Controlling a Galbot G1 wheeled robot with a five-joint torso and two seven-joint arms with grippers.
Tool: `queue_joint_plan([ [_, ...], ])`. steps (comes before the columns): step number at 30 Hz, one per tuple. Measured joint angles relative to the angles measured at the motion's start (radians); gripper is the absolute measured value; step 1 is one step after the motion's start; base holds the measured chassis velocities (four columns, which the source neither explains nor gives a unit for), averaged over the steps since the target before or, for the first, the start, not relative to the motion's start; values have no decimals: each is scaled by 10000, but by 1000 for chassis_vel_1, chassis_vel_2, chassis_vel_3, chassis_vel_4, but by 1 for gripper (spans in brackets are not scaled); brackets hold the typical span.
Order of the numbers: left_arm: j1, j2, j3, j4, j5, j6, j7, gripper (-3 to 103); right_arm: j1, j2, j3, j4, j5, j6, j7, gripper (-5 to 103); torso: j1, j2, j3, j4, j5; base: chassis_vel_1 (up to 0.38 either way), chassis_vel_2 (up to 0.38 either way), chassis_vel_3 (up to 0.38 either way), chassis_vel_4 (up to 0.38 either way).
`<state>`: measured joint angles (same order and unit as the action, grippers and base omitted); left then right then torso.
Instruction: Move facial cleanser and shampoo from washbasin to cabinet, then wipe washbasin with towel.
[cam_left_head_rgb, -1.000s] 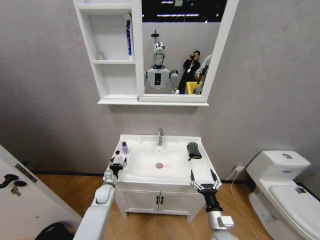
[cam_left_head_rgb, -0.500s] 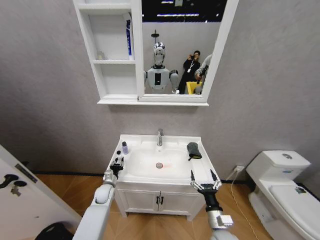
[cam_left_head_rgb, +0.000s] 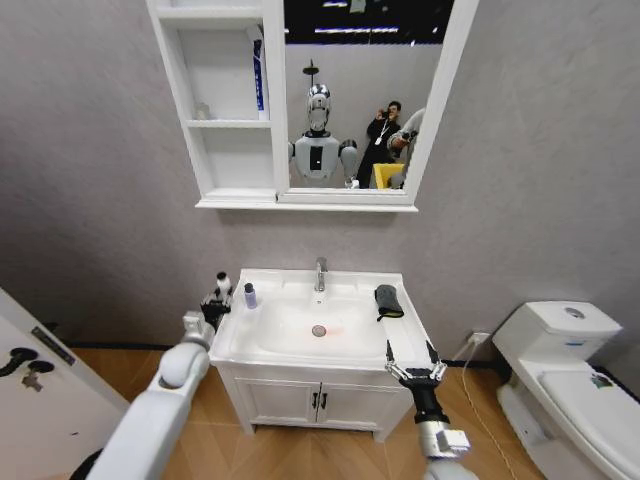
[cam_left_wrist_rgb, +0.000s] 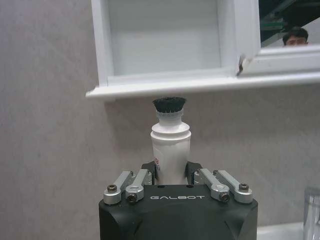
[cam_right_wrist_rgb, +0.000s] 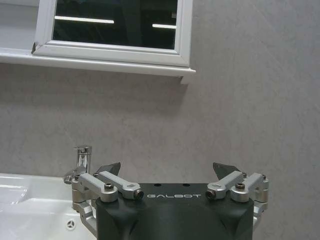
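Note:
My left gripper (cam_left_head_rgb: 216, 300) is shut on a white bottle with a black cap (cam_left_head_rgb: 222, 284), held upright above the left rim of the washbasin (cam_left_head_rgb: 300, 345). From the left wrist, the bottle (cam_left_wrist_rgb: 170, 142) rises from the gripper (cam_left_wrist_rgb: 171, 172) just below the cabinet's bottom shelf (cam_left_wrist_rgb: 165, 82). A small dark-capped bottle (cam_left_head_rgb: 249, 295) stands on the basin's back left corner. The dark towel (cam_left_head_rgb: 388, 300) lies on the right rim. My right gripper (cam_left_head_rgb: 411, 362) hangs open at the basin's front right corner, its fingers (cam_right_wrist_rgb: 112, 167) spread with nothing between them. The cabinet (cam_left_head_rgb: 230, 100) hangs above.
A blue tube (cam_left_head_rgb: 258, 75) stands on an upper cabinet shelf beside the mirror (cam_left_head_rgb: 350, 95). The chrome tap (cam_left_head_rgb: 320, 273) is at the basin's back; it also shows as the tap (cam_right_wrist_rgb: 80, 160) from the right wrist. A toilet (cam_left_head_rgb: 565, 375) stands at the right, a door (cam_left_head_rgb: 40, 380) at the left.
My left gripper has lifted the white bottle off the basin's left rim, up and to the left. The right gripper has barely moved.

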<state>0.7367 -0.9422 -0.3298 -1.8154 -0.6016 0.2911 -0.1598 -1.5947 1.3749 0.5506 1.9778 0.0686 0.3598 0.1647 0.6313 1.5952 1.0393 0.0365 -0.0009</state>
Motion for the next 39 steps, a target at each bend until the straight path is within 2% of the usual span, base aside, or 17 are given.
queue_joint_plan([
  [3,-1495,1128,561,-199,-1517,680,-412,30,85,58,-70,-224,-77,20,35,100,0,0,-1,-2,16,0,0,0,0],
  [4,-1495,1128,561,-199,-1517,680,-412,30,85,58,-70,-224,-77,20,35,100,0,0,-1,-2,16,0,0,0,0],
  [6,-3333,1970,1367,230,-2526,1276,-395,30,196,198,-196,-335,-129,64,108,100,3,-1,0,0,4,0,0,0,0],
  [7,-3333,1970,1367,230,-2526,1276,-395,30,196,198,-196,-335,-129,64,108,100,3,-1,0,0,4,0,0,0,0],
  [8,-4057,2175,1696,463,-2870,1619,-291,30,211,226,-227,-338,-131,65,113,100,0,0,0,1,15,0,0,0,0],
  [9,-4057,2175,1696,463,-2870,1619,-291,30,211,226,-227,-338,-131,65,113,100,0,0,0,1,15,0,0,0,0],
  [11,-5717,2352,2622,1173,-3633,2296,-146,30,261,207,-189,-407,-123,78,117,100,2,-1,0,2,1,0,0,0,0],
  [12,-5717,2352,2622,1173,-3633,2296,-146,30,261,207,-189,-407,-123,78,117,100,2,-1,0,2,1,0,0,0,0],
  [15,-7604,1831,3644,2387,-3695,2463,60,30,357,176,-75,-642,-79,99,207,100,1,-1,0,1,6,0,0,0,0],
  [17,-7604,1831,3644,2387,-3695,2463,60,30,357,176,-75,-642,-79,99,207,100,1,-1,0,1,6,0,0,0,0],
  [19,-8657,980,4084,3531,-2953,2339,428,30,394,182,-15,-687,18,99,238,100,2,-1,0,-4,10,0,0,0,0],
  [21,-8911,758,4227,3861,-2899,2339,492,30,412,182,29,-687,73,98,244,100,3,-1,1,-3,9,0,0,0,0],
  [23,-9432,281,4581,4918,-2864,2395,558,30,438,114,160,-684,235,97,245,100,1,-1,1,-3,12,0,0,0,0],
  [24,-9432,281,4581,4918,-2864,2395,558,30,438,114,160,-684,235,97,245,100,1,-1,1,-3,12,0,0,0,0],
  [27,-9765,-158,4774,6031,-2754,2319,603,30,440,46,280,-742,405,126,245,100,3,-2,2,0,8,0,0,0,0],
  [30,-9837,-421,4772,6555,-2732,2174,689,30,438,48,298,-835,446,181,242,100,2,-1,1,2,8,0,0,0,0],
  [39,-10275,-1113,4597,7754,-2546,2261,705,30,767,-41,204,-1094,479,153,184,100,0,-1,0,1,10,0,0,0,0],
])
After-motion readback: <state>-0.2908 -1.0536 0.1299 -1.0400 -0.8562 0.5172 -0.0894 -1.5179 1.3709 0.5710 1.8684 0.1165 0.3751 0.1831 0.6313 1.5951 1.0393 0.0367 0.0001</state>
